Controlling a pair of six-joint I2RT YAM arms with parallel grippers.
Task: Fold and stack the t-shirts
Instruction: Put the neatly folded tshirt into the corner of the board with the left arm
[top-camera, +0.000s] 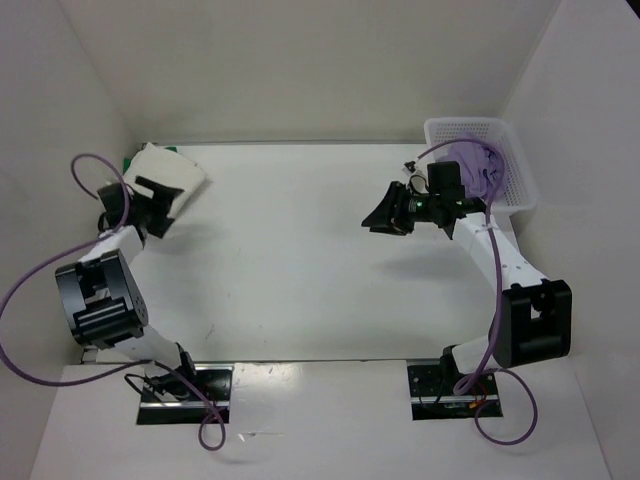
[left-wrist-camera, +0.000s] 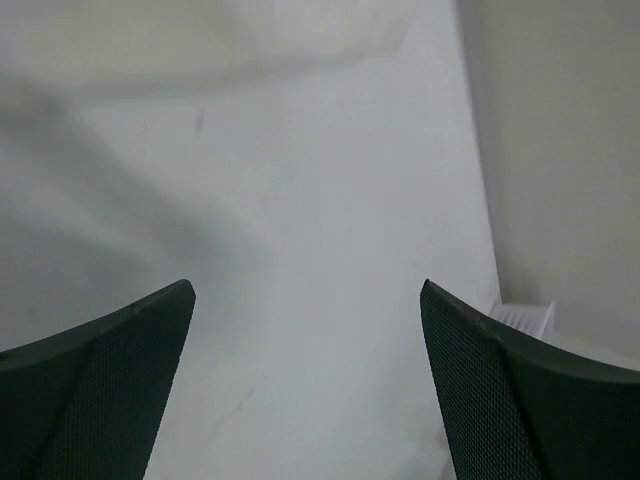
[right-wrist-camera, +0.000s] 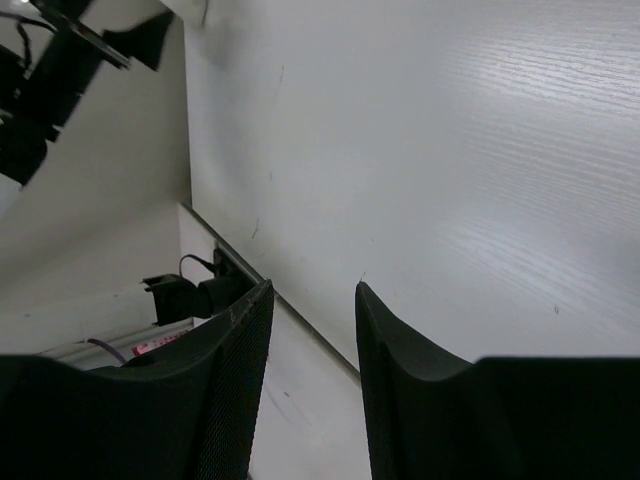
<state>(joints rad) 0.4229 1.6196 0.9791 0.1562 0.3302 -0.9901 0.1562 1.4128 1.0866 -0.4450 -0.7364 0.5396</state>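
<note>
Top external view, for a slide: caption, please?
White shirt on green shirt, far left; lavender shirt in basket, far right.

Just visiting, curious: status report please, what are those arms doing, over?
Left gripper open, empty, at white shirt folded atop green shirt. Right gripper open, empty. Lavender shirt bunched in basket. Nothing blocking.

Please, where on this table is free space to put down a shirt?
The wide middle of the table, between the left gripper and the right gripper, is bare. Crowded: the far left corner, white shirt over green shirt; the far right, basket holding the purple shirt.
</note>
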